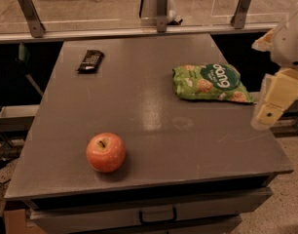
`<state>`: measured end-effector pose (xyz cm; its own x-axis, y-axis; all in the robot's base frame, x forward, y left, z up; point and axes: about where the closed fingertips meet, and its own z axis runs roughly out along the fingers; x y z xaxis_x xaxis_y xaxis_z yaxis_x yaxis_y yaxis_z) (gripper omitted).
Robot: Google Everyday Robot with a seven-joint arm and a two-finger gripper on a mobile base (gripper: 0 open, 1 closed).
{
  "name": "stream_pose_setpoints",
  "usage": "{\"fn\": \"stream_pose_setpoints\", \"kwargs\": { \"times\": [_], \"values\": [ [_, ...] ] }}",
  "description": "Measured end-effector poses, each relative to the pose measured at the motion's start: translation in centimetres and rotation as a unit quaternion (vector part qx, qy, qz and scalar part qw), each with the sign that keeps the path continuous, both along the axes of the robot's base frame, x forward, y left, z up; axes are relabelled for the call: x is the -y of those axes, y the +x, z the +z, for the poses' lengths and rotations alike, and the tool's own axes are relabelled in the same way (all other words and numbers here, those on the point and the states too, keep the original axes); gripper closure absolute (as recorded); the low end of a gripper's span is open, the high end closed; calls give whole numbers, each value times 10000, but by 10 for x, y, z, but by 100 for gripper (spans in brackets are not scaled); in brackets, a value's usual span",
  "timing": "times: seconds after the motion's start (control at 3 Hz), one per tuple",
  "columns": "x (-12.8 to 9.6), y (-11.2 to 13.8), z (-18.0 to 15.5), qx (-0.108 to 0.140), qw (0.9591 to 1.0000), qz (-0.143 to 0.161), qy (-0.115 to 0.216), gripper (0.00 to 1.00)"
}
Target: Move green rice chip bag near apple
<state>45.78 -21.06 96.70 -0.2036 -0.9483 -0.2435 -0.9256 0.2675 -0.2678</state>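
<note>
The green rice chip bag [210, 83] lies flat on the right side of the grey table [154, 130], its "dang" circle facing up. The apple [105, 152], red-orange with a short stem, stands near the front left of the table. My gripper [274, 100], cream-coloured, hangs at the right edge of the view. It is just right of the bag and above the table's right edge, not touching the bag. It holds nothing that I can see.
A small black wrapped bar [91, 61] lies at the back left of the table. A metal rail with brackets [161, 13] runs along the far edge. A drawer with a handle [156, 214] sits under the front edge.
</note>
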Motion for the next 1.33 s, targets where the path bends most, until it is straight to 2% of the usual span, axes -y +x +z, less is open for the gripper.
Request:
{"fn": "stream_pose_setpoints", "kwargs": {
  "times": [0.33,0.67,1.0,1.33],
  "values": [
    [-4,38,-19,224,9993,150,265,0],
    [-9,85,-37,464,9969,370,514,0],
    [-15,124,-51,599,9941,509,746,0],
    [-22,153,-69,526,9919,543,1021,0]
  ]
}}
